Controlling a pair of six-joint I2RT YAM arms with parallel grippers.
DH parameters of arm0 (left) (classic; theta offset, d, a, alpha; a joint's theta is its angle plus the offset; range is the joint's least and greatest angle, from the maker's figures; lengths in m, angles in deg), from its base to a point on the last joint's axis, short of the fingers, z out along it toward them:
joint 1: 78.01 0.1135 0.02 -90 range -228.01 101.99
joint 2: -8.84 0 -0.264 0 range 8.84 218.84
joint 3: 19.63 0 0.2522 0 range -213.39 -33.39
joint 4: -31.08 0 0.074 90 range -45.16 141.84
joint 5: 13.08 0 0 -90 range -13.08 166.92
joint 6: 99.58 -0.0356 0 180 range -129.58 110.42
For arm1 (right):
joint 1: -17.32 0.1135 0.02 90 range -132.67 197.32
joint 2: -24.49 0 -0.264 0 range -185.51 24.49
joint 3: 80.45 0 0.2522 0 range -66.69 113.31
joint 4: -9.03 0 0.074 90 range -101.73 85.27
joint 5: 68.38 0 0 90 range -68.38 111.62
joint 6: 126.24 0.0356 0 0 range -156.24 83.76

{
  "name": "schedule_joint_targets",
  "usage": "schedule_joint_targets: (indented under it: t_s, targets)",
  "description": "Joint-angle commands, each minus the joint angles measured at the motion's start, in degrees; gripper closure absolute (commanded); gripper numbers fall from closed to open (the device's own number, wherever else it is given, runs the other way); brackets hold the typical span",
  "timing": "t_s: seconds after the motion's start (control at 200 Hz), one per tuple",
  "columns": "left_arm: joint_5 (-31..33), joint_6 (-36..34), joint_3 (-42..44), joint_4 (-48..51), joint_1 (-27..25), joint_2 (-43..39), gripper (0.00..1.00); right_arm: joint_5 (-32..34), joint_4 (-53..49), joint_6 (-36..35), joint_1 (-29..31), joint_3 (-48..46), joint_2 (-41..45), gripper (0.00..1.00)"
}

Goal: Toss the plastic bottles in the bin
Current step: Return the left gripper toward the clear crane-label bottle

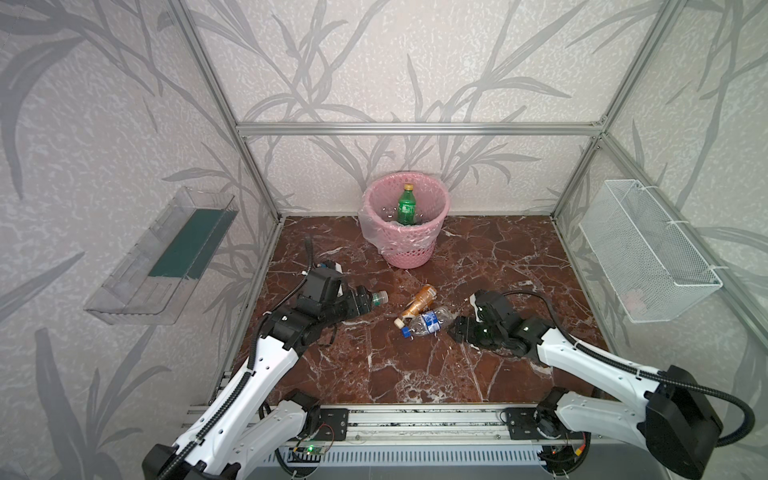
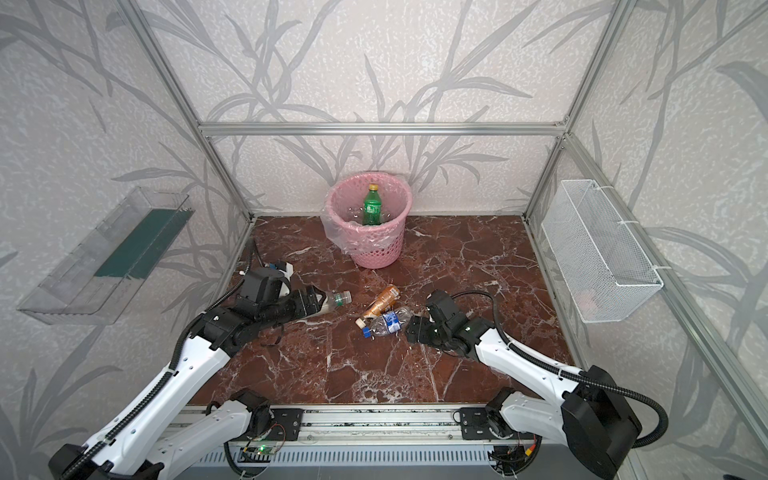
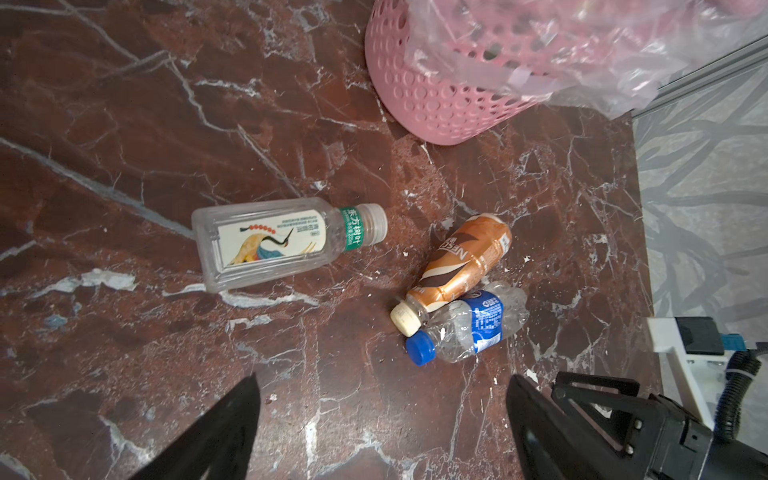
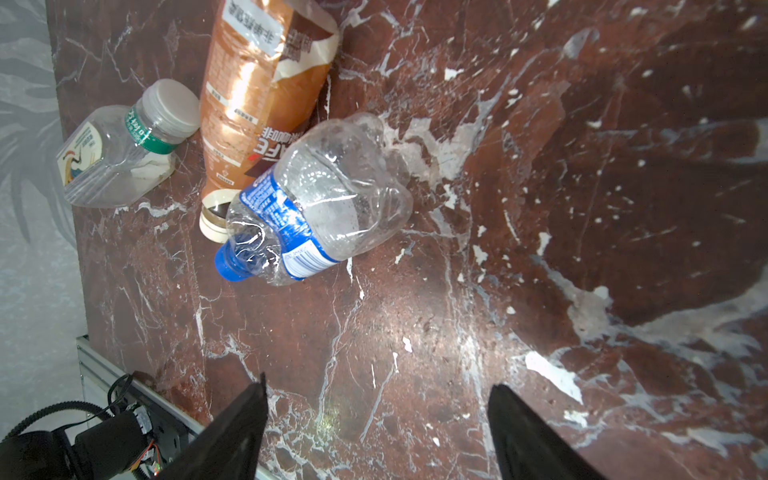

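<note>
Three plastic bottles lie on the marble floor. A clear one with a white crane label (image 3: 274, 243) and green neck band (image 1: 376, 298) (image 2: 341, 297) lies just ahead of my left gripper (image 3: 383, 378) (image 1: 365, 301) (image 2: 319, 302); its body is hidden under the gripper in both top views. An orange-brown bottle (image 1: 419, 305) (image 4: 257, 83) rests against a crushed blue-capped one (image 1: 428, 322) (image 2: 388, 322) (image 4: 320, 203). My right gripper (image 4: 379, 381) (image 1: 455, 328) (image 2: 411, 326) sits just right of the crushed one. Both grippers are open and hold nothing. The pink bin (image 1: 409, 253) (image 2: 376, 249) (image 3: 436, 104) holds a green bottle (image 1: 406, 205).
A clear wall tray (image 1: 166, 257) hangs on the left wall and a white wire basket (image 1: 648, 253) on the right wall. An aluminium rail (image 1: 415, 424) runs along the front edge. The bin's bag liner (image 3: 582, 50) drapes over its rim.
</note>
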State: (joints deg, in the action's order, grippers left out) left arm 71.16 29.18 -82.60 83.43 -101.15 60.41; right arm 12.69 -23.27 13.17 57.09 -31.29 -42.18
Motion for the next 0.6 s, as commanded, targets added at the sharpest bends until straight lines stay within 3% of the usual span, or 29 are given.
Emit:
schedule_joint_targets:
  t_s: [0.0,0.495,0.595]
  targets:
    - [1.18,2.17,1.95,-0.87,0.36,-2.14,0.08,3.05,1.05,4.48,1.54,2.65,-1.62,0.17]
    - [1.28,3.78,6.04,-1.56,0.34,-4.89,0.08,9.89,5.51,15.23,4.14,6.99,-8.10,0.13]
    - [1.43,3.69,6.56,-1.76,0.28,-5.16,0.08,13.70,1.47,18.24,5.46,10.04,-10.09,0.13]
